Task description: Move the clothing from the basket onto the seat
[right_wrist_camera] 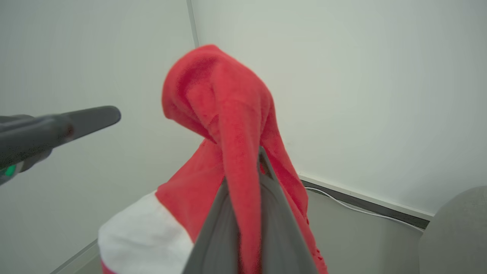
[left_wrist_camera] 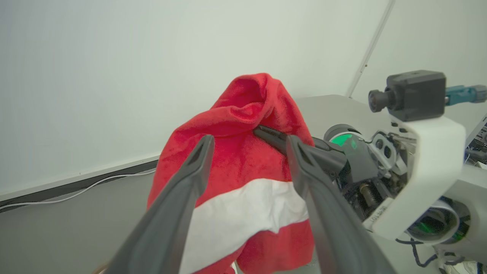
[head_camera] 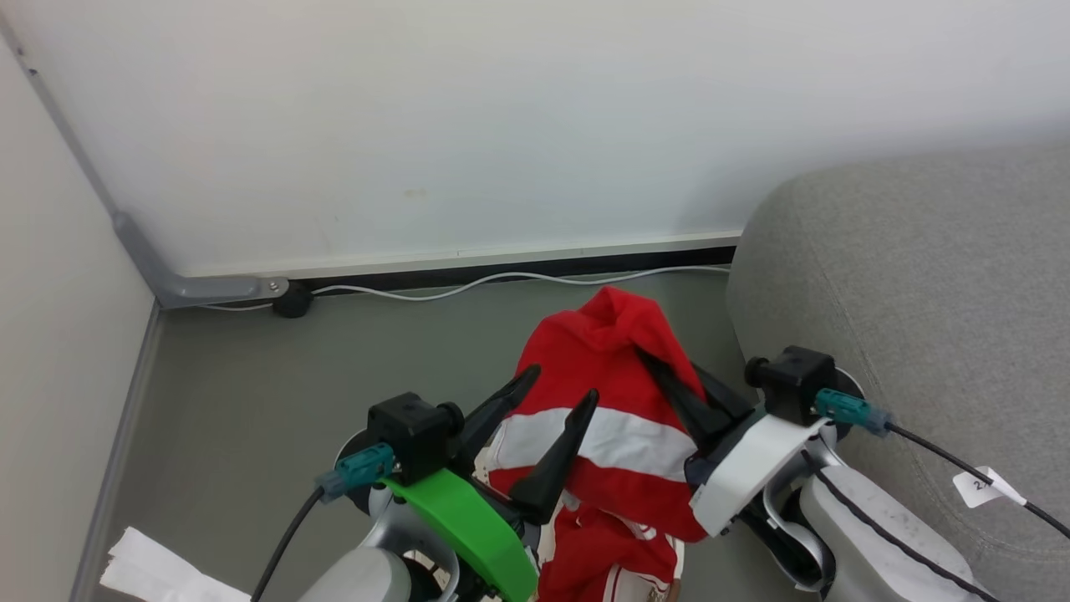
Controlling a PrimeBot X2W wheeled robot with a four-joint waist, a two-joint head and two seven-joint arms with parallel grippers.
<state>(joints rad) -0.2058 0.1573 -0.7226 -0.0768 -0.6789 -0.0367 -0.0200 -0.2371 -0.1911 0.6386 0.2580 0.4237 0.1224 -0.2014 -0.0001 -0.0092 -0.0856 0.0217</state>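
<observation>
Beside the large light-grey fabric sofa (head_camera: 919, 276), bright red shorts with a wide white band (head_camera: 602, 368) hang above the grey floor (head_camera: 251, 393), their bunched top clenched in the right gripper (head_camera: 664, 368) fingers, the left gripper (head_camera: 564, 382) fingers spread wide nearby, grasping nothing.

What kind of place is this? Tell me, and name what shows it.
Likely a corner of a plain indoor room, perhaps a living-room mock-up: a grey fabric sofa at the right, bare white walls and a white cable along the grey floor.
</observation>
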